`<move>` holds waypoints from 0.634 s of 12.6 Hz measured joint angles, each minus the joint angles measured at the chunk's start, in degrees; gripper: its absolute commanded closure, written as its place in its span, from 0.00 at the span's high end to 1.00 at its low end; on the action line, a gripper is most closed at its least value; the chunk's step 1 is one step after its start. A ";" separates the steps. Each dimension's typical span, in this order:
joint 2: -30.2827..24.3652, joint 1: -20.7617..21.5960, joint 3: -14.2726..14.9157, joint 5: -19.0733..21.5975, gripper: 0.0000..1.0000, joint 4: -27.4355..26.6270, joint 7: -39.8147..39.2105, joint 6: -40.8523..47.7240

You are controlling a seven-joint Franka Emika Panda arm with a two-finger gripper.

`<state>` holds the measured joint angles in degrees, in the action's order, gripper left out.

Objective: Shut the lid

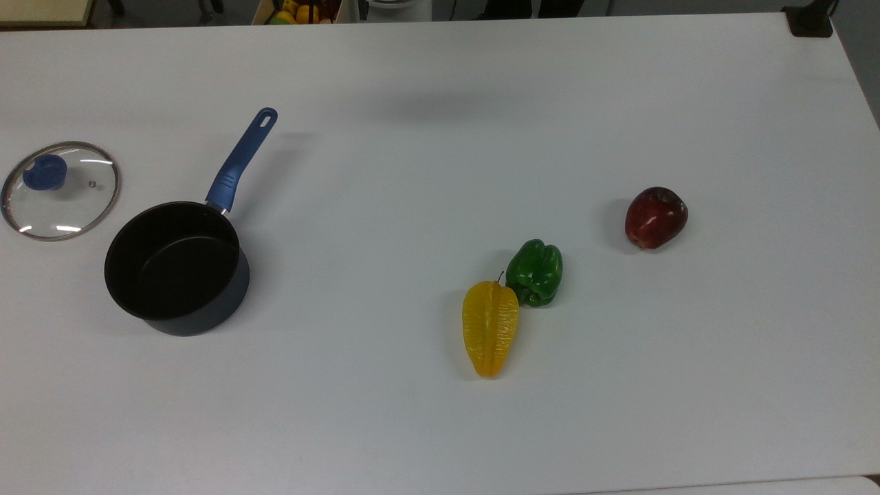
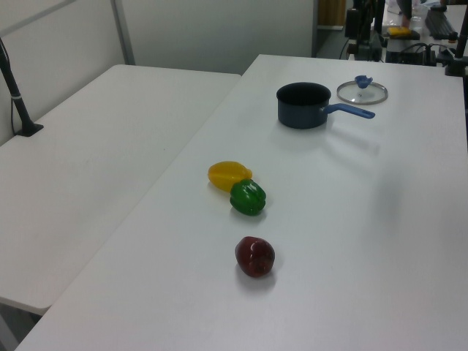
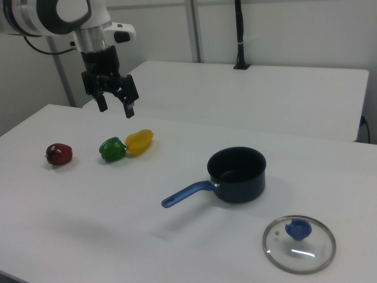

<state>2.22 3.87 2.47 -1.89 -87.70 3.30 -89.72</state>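
The lid [image 1: 60, 190] is a round clear glass disc with a metal rim and a blue knob. It lies flat on the white table at the top view's far left, beside the saucepan. The lid [image 2: 362, 91] lies behind the pan in the left view, and the lid [image 3: 299, 243] lies at the right view's lower right. The dark saucepan [image 1: 177, 267] with a blue handle stands uncovered and empty; I also see the saucepan [image 3: 237, 174] mid-table in the right view. My gripper [image 3: 115, 106] hangs open high above the table at the right view's upper left, far from the lid, holding nothing.
A yellow starfruit [image 1: 489, 328], a green pepper [image 1: 535, 272] touching it, and a red apple [image 1: 655, 217] lie on the table [image 1: 440, 103] in the top view's right half. A second white table [image 2: 95, 146] adjoins at the left view's left.
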 measured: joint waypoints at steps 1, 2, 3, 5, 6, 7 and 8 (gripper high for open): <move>0.00 0.00 0.01 -0.01 1.00 0.00 0.00 0.00; 0.00 -0.10 0.02 -0.04 1.00 0.00 0.00 0.00; 0.00 -0.50 0.05 -0.05 1.00 0.01 0.00 0.00; 0.00 -0.96 0.12 -0.05 1.00 0.01 0.00 0.00; 0.00 -1.04 0.13 -0.05 1.00 0.01 0.00 0.00; 0.00 -1.11 0.14 -0.05 1.00 0.01 0.00 0.00; 0.00 -1.26 0.15 -0.05 1.00 0.02 0.00 0.00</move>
<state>2.22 2.61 2.61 -1.94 -87.68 3.30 -89.72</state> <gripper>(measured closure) 0.000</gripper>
